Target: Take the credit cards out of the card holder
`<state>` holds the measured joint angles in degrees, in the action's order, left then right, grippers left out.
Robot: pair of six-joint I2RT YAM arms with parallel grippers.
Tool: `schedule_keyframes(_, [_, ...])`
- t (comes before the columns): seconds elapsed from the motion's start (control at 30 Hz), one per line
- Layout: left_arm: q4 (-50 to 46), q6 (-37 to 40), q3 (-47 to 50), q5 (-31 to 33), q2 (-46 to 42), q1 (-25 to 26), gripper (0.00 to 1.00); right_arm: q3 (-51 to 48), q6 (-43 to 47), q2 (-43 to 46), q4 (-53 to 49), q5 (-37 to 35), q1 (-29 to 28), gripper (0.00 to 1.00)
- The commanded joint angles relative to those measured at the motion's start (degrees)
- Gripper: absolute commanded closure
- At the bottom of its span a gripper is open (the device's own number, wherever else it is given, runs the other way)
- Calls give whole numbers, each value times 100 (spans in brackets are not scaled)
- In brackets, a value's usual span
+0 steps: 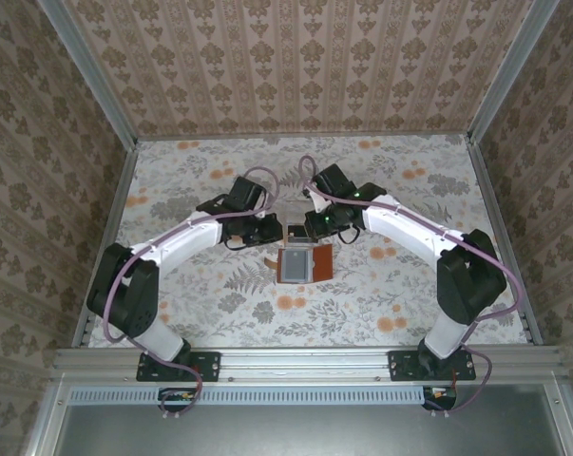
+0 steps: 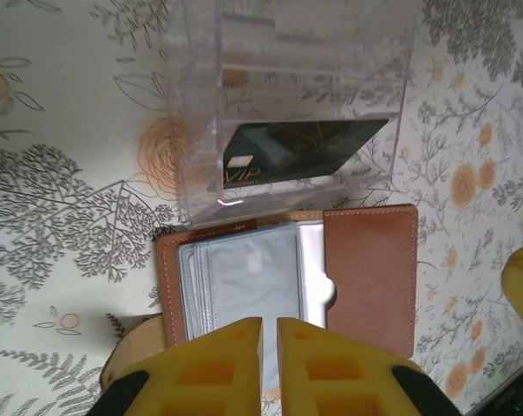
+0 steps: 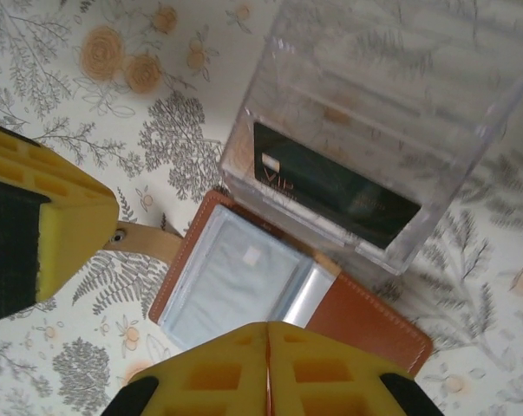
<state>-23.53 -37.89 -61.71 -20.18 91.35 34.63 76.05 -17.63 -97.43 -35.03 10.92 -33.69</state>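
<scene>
**Top view.** 2 arms reach in from the lower left and lower right and meet over the middle of the table (image 1: 391, 304). The left gripper (image 1: 267, 231) and right gripper (image 1: 317, 226) sit close on either side of the clear tray (image 1: 295, 231). Their jaws are too small here to read. The wallet (image 1: 302, 265) lies open and flat just below the tray, at frame centre. A tan tab (image 1: 271, 265) sticks out from its left edge.

**Left wrist view.** The left gripper's 2 yellow fingers (image 2: 213, 368) stand at bottom centre with only a thin slit between them and nothing in it, so they are all but closed and empty. Above them the wallet lies open, with grey-blue pockets on the left half and plain brown leather on the right. A small pale square shows through the front pocket. It is possibly part of a card, but it is too blurred to be sure. The tray fills the upper centre, its near wall along the wallet's upper edge. A dark card (image 2: 304, 147) lettered "VIP" lies inside the tray at that end. A yellow finger of the right gripper pokes in at the right edge.

**Right wrist view.** The right gripper's fingers are nearly closed at bottom centre, with a hairline gap and no object seen between them. The wallet slants from centre left to lower right. The tray with the dark card is at upper right. A finger of the left gripper fills the left edge, just beside the tab.
</scene>
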Motion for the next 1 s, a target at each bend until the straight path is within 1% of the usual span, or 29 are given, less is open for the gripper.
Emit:
schedule_keyframes(0.0, [-14,-91,-113,-58,263,112,88,-259,-991,44,210,384,-41,90])
schedule_keyframes(0.17, [-148,-100,70,47,465,167,91,-553,-1436,-186,523,820,-50,86])
schedule_keyframes(0.27, [-153,-52,167,146,570,150,92,-627,-1498,-291,705,1021,-67,83])
schedule_keyframes(0.6, [-245,131,233,225,963,69,94,-459,-1533,-579,614,1001,-145,83])
schedule_keyframes(0.97, [12,-2,571,25,942,61,96,-234,-1677,-992,555,1007,-300,81])
